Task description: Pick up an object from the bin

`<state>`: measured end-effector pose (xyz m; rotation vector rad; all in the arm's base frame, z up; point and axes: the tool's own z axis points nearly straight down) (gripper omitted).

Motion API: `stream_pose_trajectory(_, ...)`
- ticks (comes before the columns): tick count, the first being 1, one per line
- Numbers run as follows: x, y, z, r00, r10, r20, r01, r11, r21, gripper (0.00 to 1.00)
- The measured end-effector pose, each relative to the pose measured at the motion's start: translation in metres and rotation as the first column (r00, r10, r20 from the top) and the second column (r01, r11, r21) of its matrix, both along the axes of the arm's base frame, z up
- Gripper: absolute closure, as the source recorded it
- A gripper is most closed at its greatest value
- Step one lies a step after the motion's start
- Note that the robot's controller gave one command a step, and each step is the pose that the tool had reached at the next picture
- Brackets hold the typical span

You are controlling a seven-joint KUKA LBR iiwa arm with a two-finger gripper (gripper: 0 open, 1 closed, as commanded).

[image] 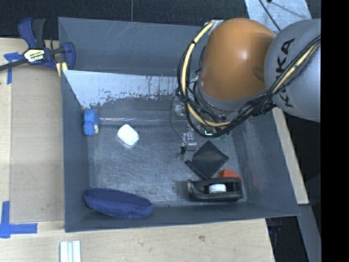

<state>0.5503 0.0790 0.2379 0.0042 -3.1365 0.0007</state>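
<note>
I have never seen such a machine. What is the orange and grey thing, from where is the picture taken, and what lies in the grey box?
It is a robot arm reaching in from the right; the orange dome is a cover on its wrist. The camera looks down from above. Its gripper hangs over the bin. Inside lie a blue cylinder, a white block, a dark blue pouch, a black square, and a black tape dispenser beside an orange piece. I see nothing held.

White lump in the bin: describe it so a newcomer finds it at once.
In the grey bin, look at the view's left half near the far wall. Right of the small blue cylinder lies the white lump, apart from it. It is the only all-white loose thing, small and blocky.
</note>
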Motion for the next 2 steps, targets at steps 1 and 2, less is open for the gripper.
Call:
stream_pose_trajectory(1, -0.024, 0.043, 0.035, 0.955, 0.295, 0.012, -0.295, 0.956, 0.001, 0.00)
stream_pose_trajectory(2, -0.029, 0.083, -0.077, 0.930, 0.368, 0.001, -0.368, 0.930, 0.002, 0.00)
